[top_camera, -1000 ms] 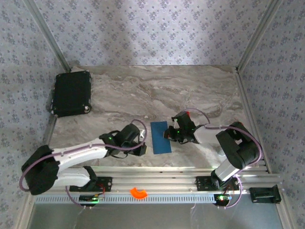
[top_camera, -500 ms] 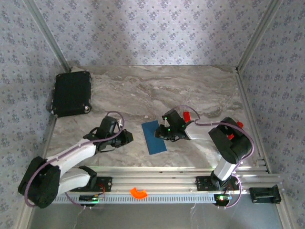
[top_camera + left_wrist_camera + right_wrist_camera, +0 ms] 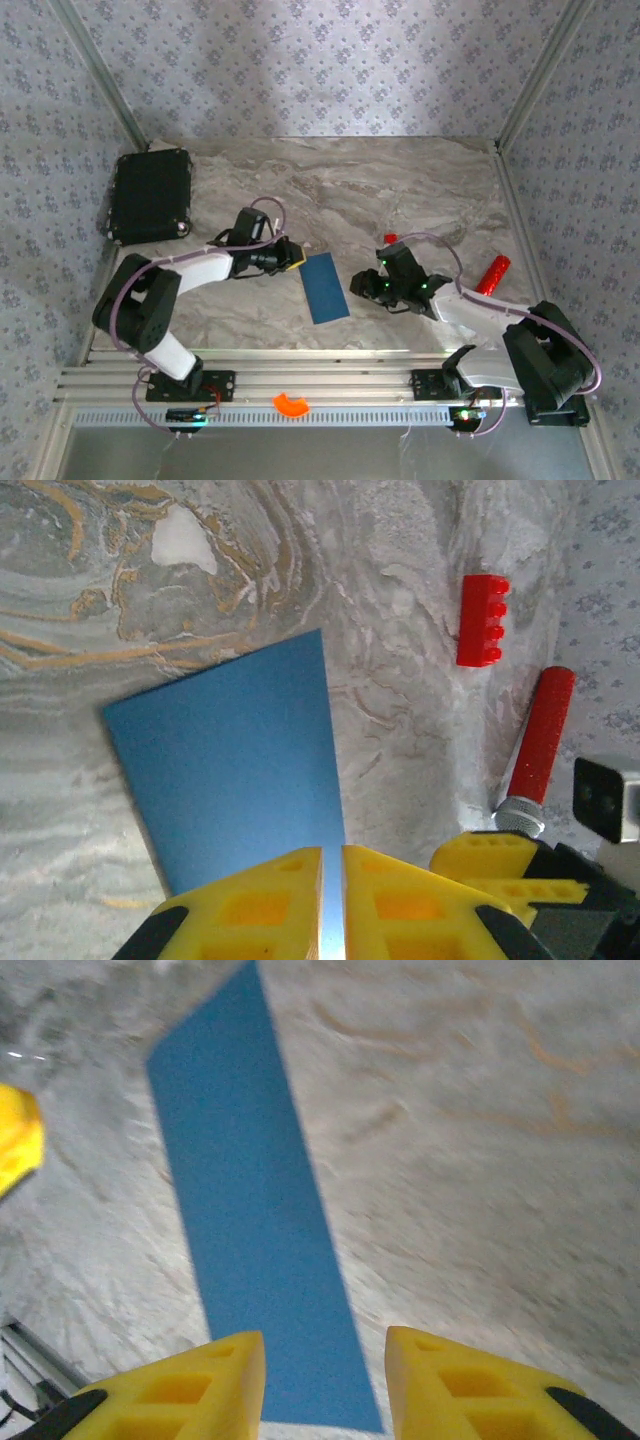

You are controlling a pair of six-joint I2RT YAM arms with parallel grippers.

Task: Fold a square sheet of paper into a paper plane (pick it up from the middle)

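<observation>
The sheet of paper (image 3: 325, 287) is a dark blue, narrow rectangle lying flat on the marble table (image 3: 400, 190). My left gripper (image 3: 290, 255) sits at its upper left corner. In the left wrist view, the left gripper (image 3: 332, 850) is shut to a thin slit at the edge of the paper (image 3: 230, 750); I cannot tell whether that edge is pinched. To the paper's right, my right gripper (image 3: 365, 285) stands open. In its wrist view, the right gripper (image 3: 325, 1345) hovers over the paper's (image 3: 250, 1210) near end with nothing between the fingers.
A black case (image 3: 150, 195) lies at the back left. A small red block (image 3: 390, 239) sits just behind the right gripper, and a red cylinder (image 3: 493, 272) lies further right. An orange curved piece (image 3: 292, 404) rests on the front rail.
The right gripper let go of the paper, opened and drew back to the right. The left arm swung round from the left to the paper's upper left corner. The paper slid left, then stayed.
</observation>
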